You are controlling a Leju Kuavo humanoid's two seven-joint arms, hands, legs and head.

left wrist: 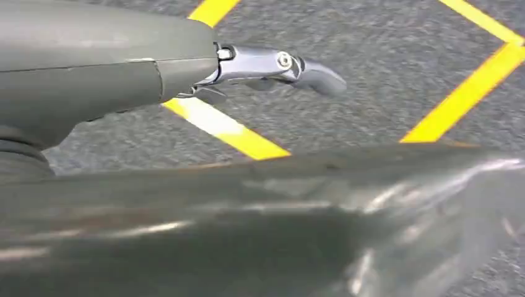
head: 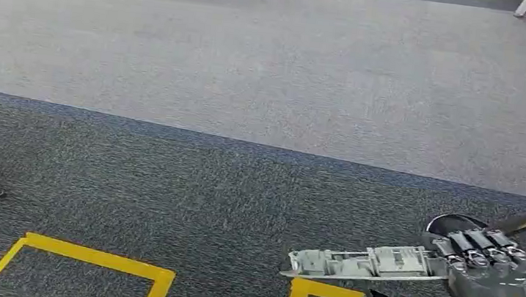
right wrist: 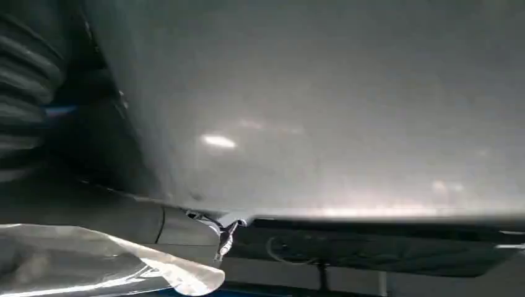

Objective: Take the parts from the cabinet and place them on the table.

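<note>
Head view: the right hand is seen at the lower right, with its fingers closed over one end of a long grey part. The part is held roughly level above the carpet floor, and its long axis runs from the hand toward the robot's left, over yellow tape lines. The left hand is seen in the left wrist view hanging over the same floor; whether its fingers are apart or together cannot be told. No desk top is visible, so the part probably must be carried further by the right arm, free end leading.
</note>
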